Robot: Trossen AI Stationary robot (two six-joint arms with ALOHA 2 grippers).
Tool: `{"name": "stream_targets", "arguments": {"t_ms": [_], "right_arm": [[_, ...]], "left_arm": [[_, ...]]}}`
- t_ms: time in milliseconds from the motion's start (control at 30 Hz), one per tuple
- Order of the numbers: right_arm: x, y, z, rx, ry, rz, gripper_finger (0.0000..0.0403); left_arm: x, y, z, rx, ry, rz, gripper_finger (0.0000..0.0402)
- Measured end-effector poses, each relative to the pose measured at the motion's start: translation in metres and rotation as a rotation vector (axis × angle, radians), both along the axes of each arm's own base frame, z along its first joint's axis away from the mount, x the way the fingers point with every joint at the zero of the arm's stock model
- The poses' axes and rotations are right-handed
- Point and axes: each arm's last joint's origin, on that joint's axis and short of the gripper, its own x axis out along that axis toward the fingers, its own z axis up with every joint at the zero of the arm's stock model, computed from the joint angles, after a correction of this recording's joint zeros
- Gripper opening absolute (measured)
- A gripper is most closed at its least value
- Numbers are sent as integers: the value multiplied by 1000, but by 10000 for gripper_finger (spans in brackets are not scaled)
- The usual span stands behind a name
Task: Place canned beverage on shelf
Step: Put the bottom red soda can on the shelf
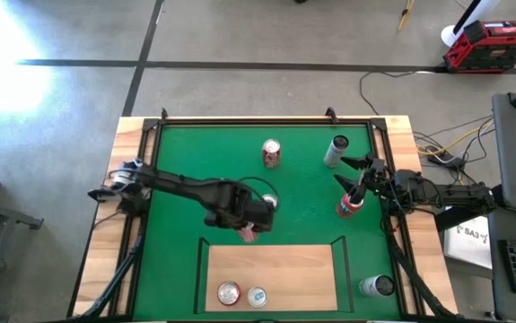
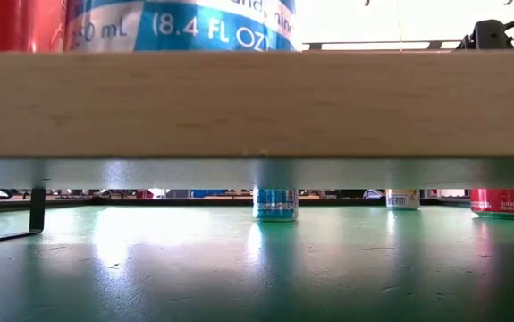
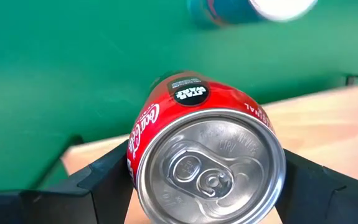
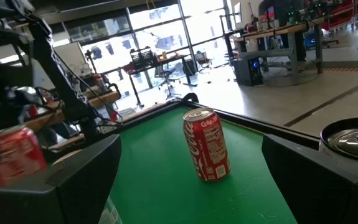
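Green mat (image 1: 302, 206) under left gripper (image 1: 249, 231) clamping red can (image 3: 197, 155); right gripper (image 1: 352, 175) agape.

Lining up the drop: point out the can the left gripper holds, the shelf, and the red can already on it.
held can (image 3: 207, 171), left wrist view, silver top
shelf (image 1: 275, 267), high view, bare wood
red can on shelf (image 1: 229, 292), high view, top

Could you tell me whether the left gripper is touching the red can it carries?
Touching: in the left wrist view, the left gripper has both dark fingers pressed against the red can.
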Motion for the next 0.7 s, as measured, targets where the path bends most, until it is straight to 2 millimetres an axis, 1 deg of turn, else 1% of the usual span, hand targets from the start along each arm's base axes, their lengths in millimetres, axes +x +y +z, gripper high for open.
{"name": "stream_targets", "arguments": {"t_ms": [200, 367, 433, 500, 567, 700], "right_arm": [[0, 0, 0, 0, 0, 0, 381], [0, 0, 0, 0, 0, 0, 381], [0, 0, 0, 0, 0, 0, 381], [0, 0, 0, 0, -2, 0, 381], [0, 0, 0, 0, -3, 0, 381], [0, 0, 0, 0, -4, 0, 381]], "left_arm": [[23, -29, -2, -1, 15, -30, 287], [40, -46, 0, 8, 45, -56, 287], [41, -50, -4, 1, 10, -64, 287], [41, -52, -14, -9, 12, -58, 287], [42, -55, -16, -20, 2, -49, 287], [42, -60, -12, -31, -31, -56, 288]]}}
